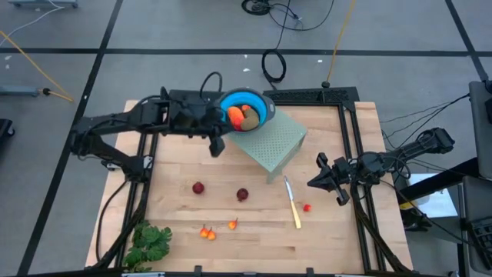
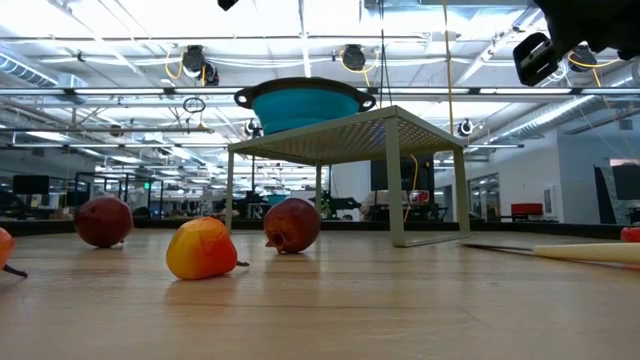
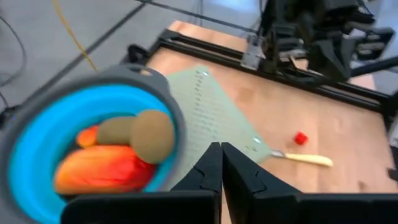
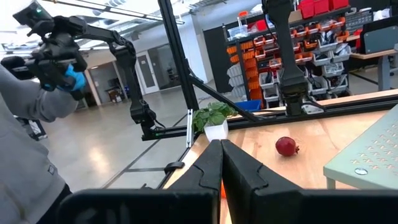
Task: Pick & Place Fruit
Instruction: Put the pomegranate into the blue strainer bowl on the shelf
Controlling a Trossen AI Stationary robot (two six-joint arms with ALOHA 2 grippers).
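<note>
A blue bowl (image 1: 259, 112) stands on a pale green perforated riser (image 1: 275, 143) and holds an orange-red piece (image 3: 99, 168) and olive-brown ovals (image 3: 149, 134). Two dark red balls (image 1: 198, 188) (image 1: 242, 195) rest on the wooden table, also low down in the low view (image 2: 103, 220) (image 2: 292, 225). Tiny orange-red bits (image 1: 206, 232) (image 1: 232, 225) and a red bit (image 1: 307, 207) lie nearer the near edge. My left gripper (image 1: 217, 144) (image 3: 221, 165) hangs shut above the table, just left of the bowl. My right gripper (image 1: 330, 181) (image 4: 221, 163) is shut, off the table at the right.
A yellow-handled knife (image 1: 293, 205) lies right of the balls. A leafy green bunch (image 1: 150, 242) sits at the near left corner. Black rails (image 1: 350, 131) frame the table. A person's grey sleeve (image 4: 25, 124) shows beyond the table's near side.
</note>
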